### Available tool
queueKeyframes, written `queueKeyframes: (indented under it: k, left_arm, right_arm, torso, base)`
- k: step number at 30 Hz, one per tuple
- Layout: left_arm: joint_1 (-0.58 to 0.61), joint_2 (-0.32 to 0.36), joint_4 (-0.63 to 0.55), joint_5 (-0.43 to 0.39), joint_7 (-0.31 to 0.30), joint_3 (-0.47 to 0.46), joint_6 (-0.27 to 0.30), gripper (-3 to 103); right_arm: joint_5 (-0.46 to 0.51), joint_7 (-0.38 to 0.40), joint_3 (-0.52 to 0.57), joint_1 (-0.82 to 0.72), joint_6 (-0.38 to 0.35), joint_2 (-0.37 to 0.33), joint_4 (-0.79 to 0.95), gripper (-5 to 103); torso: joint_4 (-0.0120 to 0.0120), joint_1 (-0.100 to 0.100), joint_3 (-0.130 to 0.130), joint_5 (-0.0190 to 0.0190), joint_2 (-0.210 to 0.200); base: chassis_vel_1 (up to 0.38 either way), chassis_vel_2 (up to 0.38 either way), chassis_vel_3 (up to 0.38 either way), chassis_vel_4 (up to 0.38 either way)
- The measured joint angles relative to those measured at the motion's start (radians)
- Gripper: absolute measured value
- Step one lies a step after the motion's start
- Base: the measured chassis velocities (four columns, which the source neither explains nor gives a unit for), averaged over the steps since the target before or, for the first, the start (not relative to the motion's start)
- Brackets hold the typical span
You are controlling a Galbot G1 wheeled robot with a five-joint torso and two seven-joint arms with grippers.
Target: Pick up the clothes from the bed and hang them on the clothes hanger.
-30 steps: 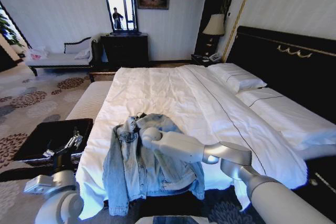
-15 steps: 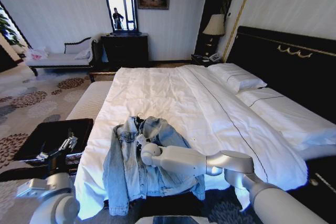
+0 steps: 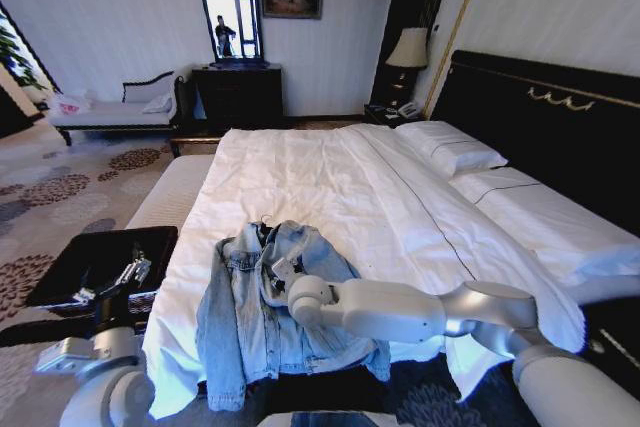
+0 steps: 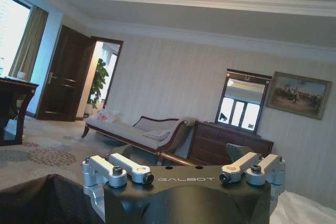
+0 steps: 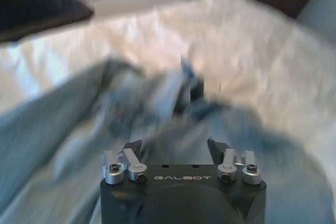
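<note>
The right gripper (image 3: 277,269) has drawn back over the jacket (image 3: 250,322), jaws spread; the collar lies just ahead, hem toward the robot.

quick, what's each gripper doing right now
Left gripper: open, holding nothing, raised beside the bed.
Right gripper: open, holding nothing, just above the denim jacket.

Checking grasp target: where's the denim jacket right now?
In the head view the denim jacket lies crumpled at the bed's near foot edge, hem hanging over it, left of centre. The right hand is over its chest.
</note>
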Motion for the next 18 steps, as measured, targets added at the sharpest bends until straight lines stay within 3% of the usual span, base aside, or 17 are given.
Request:
queueKeyframes:
  k: [3, 8, 14, 18]
  left_arm:
    - [-0.001, -0.002, 0.001, 0.01, 0.0, 0.009, 0.001, 100]
    - [0.004, -0.003, -0.005, 0.009, -0.001, 0.003, 0.001, 100]
    - [0.022, -0.003, -0.016, -0.004, -0.001, -0.016, -0.002, 100]
    - [0.027, 0.0, -0.023, -0.019, -0.001, -0.036, -0.005, 100]
  right_arm:
    - [-0.167, -0.071, -0.018, 0.018, 0.013, 0.103, -0.176, 86]
    - [-0.231, -0.091, -0.064, 0.035, -0.032, 0.198, -0.344, 99]
    - [-0.315, -0.156, -0.091, 0.057, -0.038, 0.262, -0.521, 100]
    - [-0.374, -0.251, -0.127, 0.104, -0.02, 0.279, -0.63, 100]
  torso:
    - [0.0003, 0.0, 0.0, -0.0005, 0.0]
    - [-0.0004, 0.0, 0.0, -0.0003, 0.0]
    - [-0.0002, 0.0, 0.0, -0.0003, 0.0]
    - [-0.0005, 0.0, 0.0, -0.0004, 0.0]
  base:
    - [0.0, 0.0, 0.0, 0.0]
    - [0.0, 0.0, 0.0, 0.0]
    - [0.0, 0.0, 0.0, 0.0]
    - [0.0, 0.0, 0.0, 0.0]
